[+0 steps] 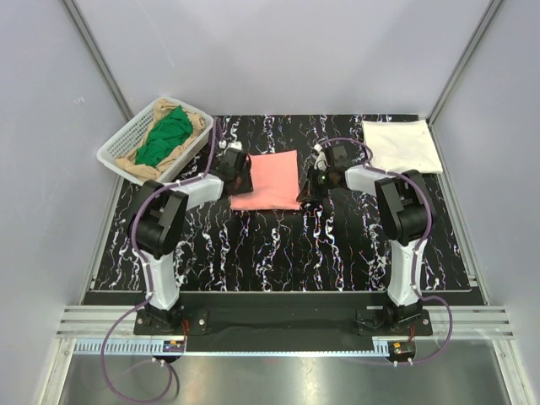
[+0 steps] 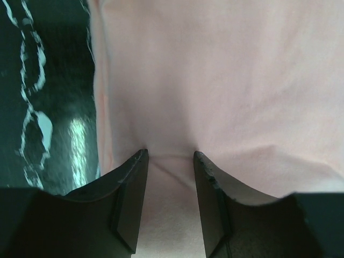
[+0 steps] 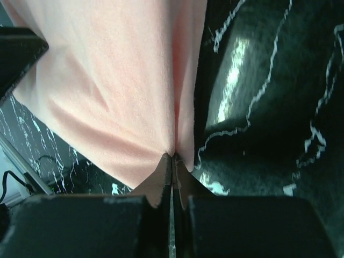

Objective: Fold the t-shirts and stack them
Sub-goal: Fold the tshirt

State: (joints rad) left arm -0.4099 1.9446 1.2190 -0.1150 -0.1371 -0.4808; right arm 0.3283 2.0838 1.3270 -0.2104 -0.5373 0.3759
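Observation:
A folded salmon-pink t-shirt (image 1: 268, 179) lies on the black marbled mat (image 1: 278, 253) between my two grippers. My left gripper (image 1: 239, 179) is at its left edge. In the left wrist view the gripper (image 2: 170, 154) is open, its jaws apart with the tips resting on the pink cloth (image 2: 226, 80). My right gripper (image 1: 308, 187) is at the shirt's right edge. In the right wrist view it (image 3: 173, 157) is shut on a pinched fold of the pink shirt (image 3: 118, 70). A folded cream-white t-shirt (image 1: 402, 145) lies at the back right.
A white mesh basket (image 1: 118, 145) stands at the back left, holding a green shirt (image 1: 164, 135) on top of a tan one (image 1: 199, 123). Grey walls enclose the table on three sides. The mat's near part shows only the arms.

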